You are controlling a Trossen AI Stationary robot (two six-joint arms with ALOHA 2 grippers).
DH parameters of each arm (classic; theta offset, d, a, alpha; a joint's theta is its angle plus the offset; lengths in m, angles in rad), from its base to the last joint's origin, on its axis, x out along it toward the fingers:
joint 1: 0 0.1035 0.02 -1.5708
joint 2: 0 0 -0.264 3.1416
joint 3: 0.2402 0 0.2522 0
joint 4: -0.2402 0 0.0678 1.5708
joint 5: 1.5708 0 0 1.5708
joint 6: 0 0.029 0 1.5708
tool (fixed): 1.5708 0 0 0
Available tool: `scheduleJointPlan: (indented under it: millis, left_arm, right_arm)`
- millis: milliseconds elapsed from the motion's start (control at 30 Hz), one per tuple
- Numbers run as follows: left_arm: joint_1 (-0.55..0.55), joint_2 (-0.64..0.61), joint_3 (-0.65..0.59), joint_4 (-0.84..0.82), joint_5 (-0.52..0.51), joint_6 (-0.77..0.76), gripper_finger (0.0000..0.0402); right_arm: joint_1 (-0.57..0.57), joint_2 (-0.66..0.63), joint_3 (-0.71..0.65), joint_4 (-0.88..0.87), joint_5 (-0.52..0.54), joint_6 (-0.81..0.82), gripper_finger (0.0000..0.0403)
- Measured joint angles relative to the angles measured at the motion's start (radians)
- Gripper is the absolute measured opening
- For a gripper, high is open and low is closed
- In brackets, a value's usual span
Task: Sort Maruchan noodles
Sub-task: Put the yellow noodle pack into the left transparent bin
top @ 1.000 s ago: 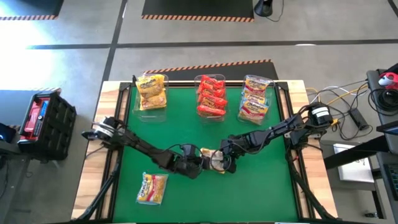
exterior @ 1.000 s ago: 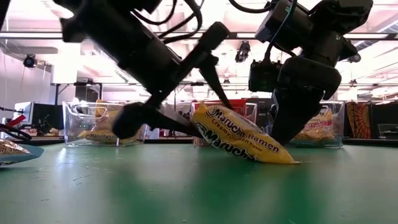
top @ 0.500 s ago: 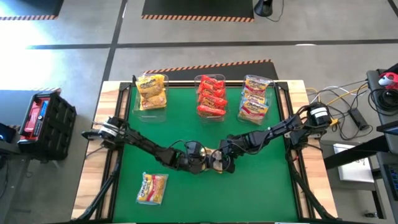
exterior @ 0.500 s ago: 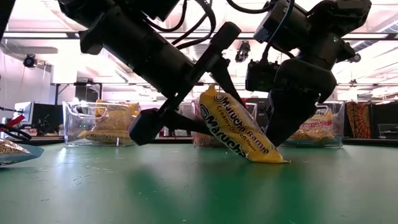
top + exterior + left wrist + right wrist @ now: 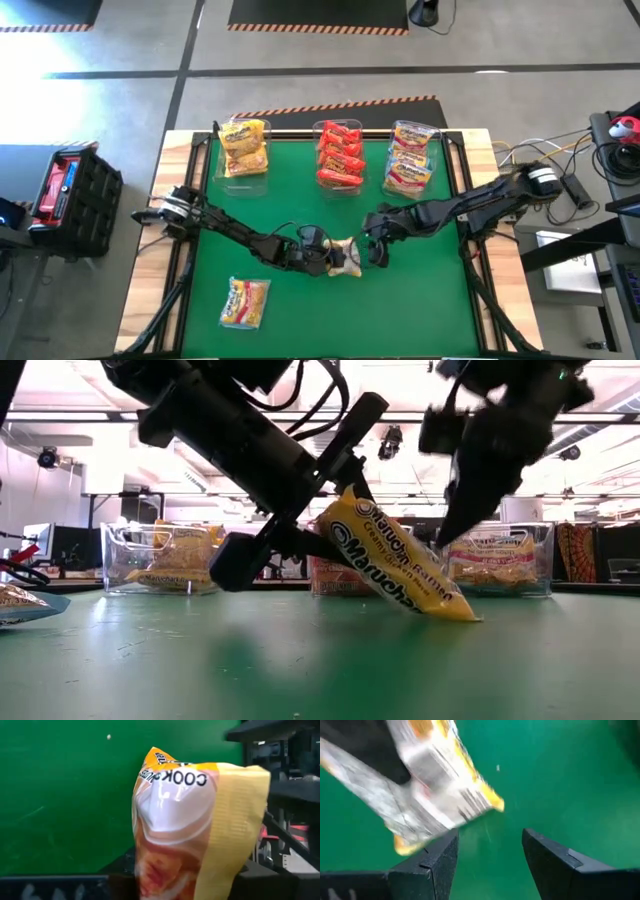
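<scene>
A yellow Maruchan noodle packet [image 5: 400,565] stands tilted at the table's middle, also seen in the high view [image 5: 349,257] and filling the left wrist view [image 5: 185,820]. My left gripper [image 5: 330,259] is shut on its raised end. My right gripper [image 5: 377,250] hangs open above and to the right of the packet [image 5: 435,785], touching nothing. A second packet [image 5: 245,302] lies flat near the front left. My left gripper pinches the packet's raised end [image 5: 350,510] between its two fingers, coming from the table's left and slanting down. The packet hangs tilted below the fingers, its low corner [image 5: 462,615] on the green mat. In the left wrist view the packet hides the fingers.
Three clear bins stand along the far edge: yellow packets in the left one [image 5: 243,147], red in the middle [image 5: 340,153], pale ones in the right [image 5: 410,158]. A black crate [image 5: 70,190] sits off the table's left side.
My right gripper has risen from beside the packet's low end. My left gripper has shifted slightly right and its fingers have closed in on the packet's raised end. That end has come up while the low corner has stayed on the mat.
</scene>
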Motion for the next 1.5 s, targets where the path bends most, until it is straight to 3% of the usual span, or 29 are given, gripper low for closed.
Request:
scheduleJointPlan:
  millis: [267, 567, 933, 1100, 1233, 1500]
  left_arm:
    - [0.063, -0.014, 0.000, 0.049, 0.018, 0.003, 0.0126]
    - [0.132, -0.014, 0.000, 0.219, 0.008, -0.098, 0.0124]
    - [0.145, -0.014, 0.000, 0.310, -0.138, -0.299, 0.0124]
    - [0.149, -0.014, 0.000, 0.314, -0.218, -0.362, 0.0123]
    - [0.149, -0.015, 0.000, 0.315, -0.256, -0.416, 0.0123]
    - [0.155, -0.014, 0.000, 0.344, -0.324, -0.473, 0.0123]
  right_arm:
    - [0.090, -0.149, 0.002, 0.016, 0.088, 0.076, 0.0207]
    - [0.225, -0.213, 0.003, 0.008, 0.287, 0.052, 0.0186]
    - [0.233, -0.220, 0.004, -0.002, 0.307, -0.376, 0.0185]
    - [0.215, -0.220, 0.005, -0.027, 0.455, -0.415, 0.0187]
    - [0.164, -0.220, 0.045, -0.138, 0.485, -0.398, 0.0207]
    - [0.085, -0.219, 0.089, -0.217, 0.398, -0.372, 0.0283]
